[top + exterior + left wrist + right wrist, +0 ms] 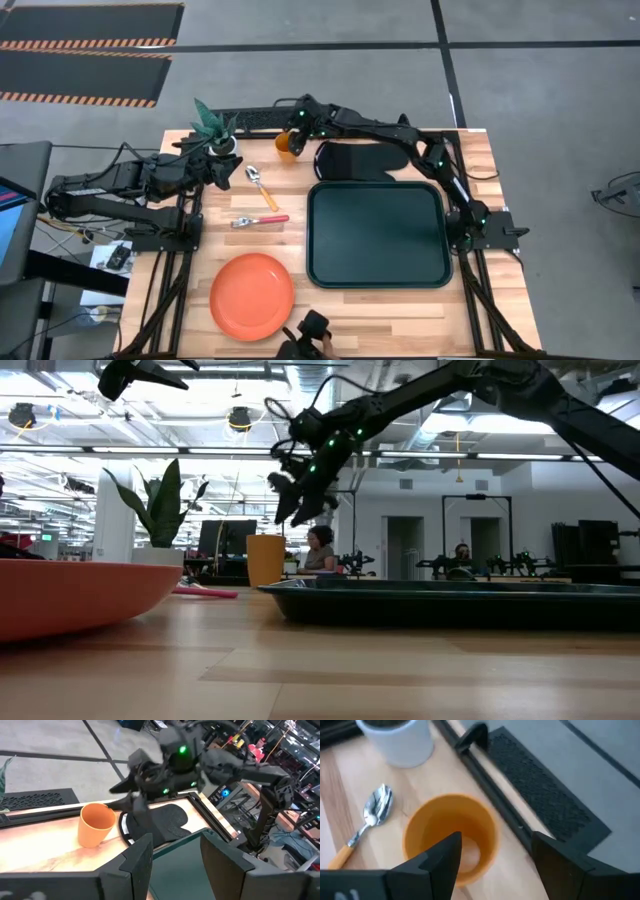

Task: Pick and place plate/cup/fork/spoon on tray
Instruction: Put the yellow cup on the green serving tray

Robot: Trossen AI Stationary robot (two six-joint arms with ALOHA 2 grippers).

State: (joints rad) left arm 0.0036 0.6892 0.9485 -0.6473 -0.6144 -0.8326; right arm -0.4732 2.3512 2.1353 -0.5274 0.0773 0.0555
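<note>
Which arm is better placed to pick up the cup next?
The right. Its gripper hangs directly over the cup with jaws open, one finger above the cup's mouth. The left gripper sits farther off, beside the plant pot.

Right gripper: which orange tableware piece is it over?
The small orange plastic cup, upright at the table's far edge; the open right gripper hovers above its mouth. The orange-red plate lies near the front edge.
</note>
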